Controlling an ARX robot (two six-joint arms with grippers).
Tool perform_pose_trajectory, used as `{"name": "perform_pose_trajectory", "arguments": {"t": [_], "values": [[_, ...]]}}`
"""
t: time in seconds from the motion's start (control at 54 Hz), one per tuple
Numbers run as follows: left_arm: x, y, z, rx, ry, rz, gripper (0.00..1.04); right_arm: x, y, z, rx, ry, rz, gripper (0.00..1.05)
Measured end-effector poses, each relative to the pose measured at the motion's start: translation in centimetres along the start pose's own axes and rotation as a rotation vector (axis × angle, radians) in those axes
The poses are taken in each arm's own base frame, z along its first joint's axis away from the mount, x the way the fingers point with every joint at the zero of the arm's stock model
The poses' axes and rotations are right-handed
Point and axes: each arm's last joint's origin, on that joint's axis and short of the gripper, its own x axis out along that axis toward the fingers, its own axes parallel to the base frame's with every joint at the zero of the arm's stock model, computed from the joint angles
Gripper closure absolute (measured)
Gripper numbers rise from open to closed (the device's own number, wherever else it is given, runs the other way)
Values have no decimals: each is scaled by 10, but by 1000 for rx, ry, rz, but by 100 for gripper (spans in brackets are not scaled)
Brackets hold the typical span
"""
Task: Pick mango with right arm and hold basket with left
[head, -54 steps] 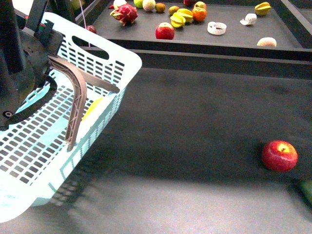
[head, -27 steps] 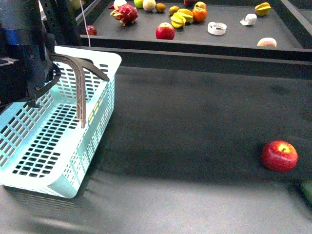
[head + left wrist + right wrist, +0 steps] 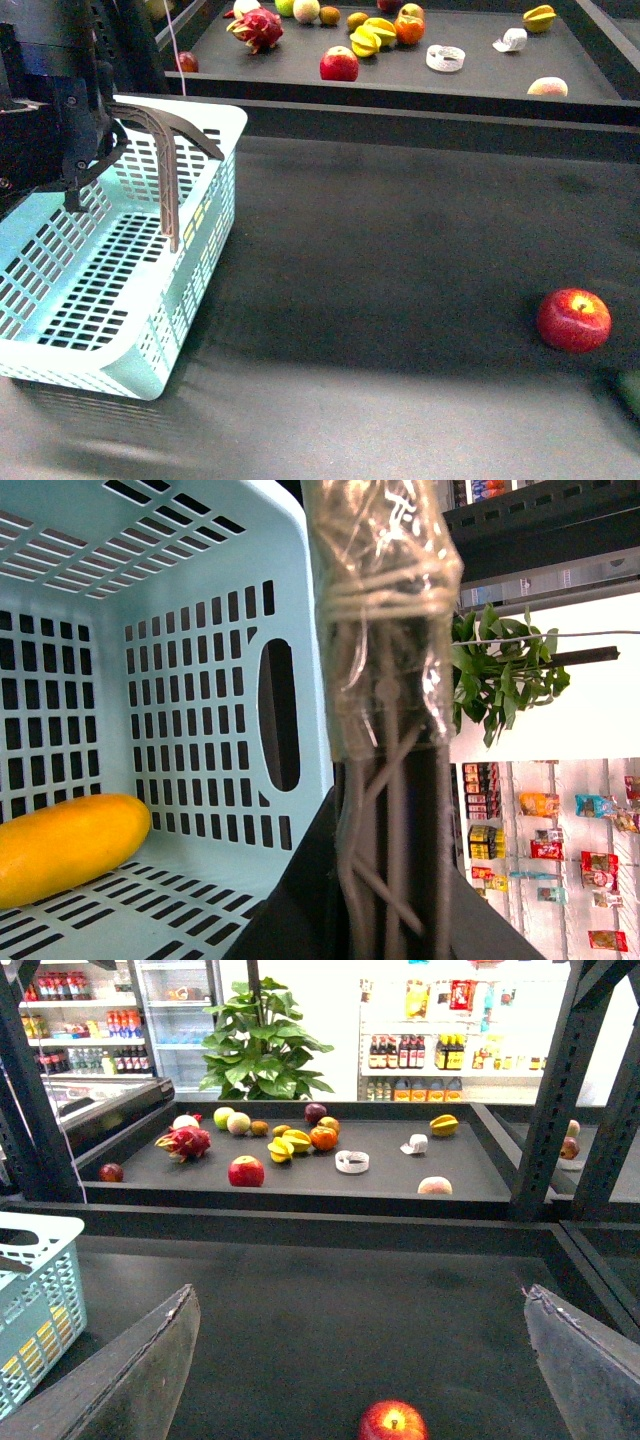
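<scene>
1. Left hand (image 3: pixel 75 150): black, closed on the two grey-brown handles (image 3: pixel 165 160) of the basket (image 3: pixel 110 300), which are gathered together; the left wrist view shows the handle bundle (image 3: pixel 385 630) wrapped in clear film running between the jaws. Gripping both handles at once likely steadies the basket for carrying.
2. Mango (image 3: pixel 70 845): plain yellow, lying on the slotted basket floor near a wall; in the right wrist view it shows only as a yellow glimpse through the slots, so the picking part of the task appears done.
3. Basket: pale turquoise, resting slightly tilted on the dark worktop (image 3: pixel 400 250) at the robot's left.
4. Right hand (image 3: pixel 365 1360): fingers spread wide apart and empty, hovering above the worktop; not seen in the front view.
5. Red apple (image 3: pixel 573 319): alone on the worktop, well apart from the basket, just below the right hand's open fingers.
6. Rear tray (image 3: pixel 300 75): holds a dragon fruit (image 3: pixel 258 27), another apple (image 3: pixel 338 64), star fruits (image 3: pixel 372 35) and an orange (image 3: pixel 409 29); nothing stands between the basket and either hand.
</scene>
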Motion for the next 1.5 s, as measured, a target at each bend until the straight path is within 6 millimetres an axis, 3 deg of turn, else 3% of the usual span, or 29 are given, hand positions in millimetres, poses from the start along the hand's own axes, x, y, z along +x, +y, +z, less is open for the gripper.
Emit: {"name": "perform_pose_trajectory", "arguments": {"t": [0.148,0.371,0.667,0.908,1.205,1.316,1.501], "values": [[0,0,0,1,19,9,94,0,0,0,0,0,0,8],[-10,2,2,20,33,26,56,0,0,0,0,0,0,8],[-54,-2,29,107,26,-35,5,0,0,0,0,0,0,8],[-107,11,72,211,1,-119,6,0,0,0,0,0,0,8],[-174,52,149,291,-107,-30,6,0,0,0,0,0,0,8],[-188,50,160,295,-137,-41,6,0,0,0,0,0,0,8],[-189,49,161,297,-140,-49,6,0,0,0,0,0,0,8]]}}
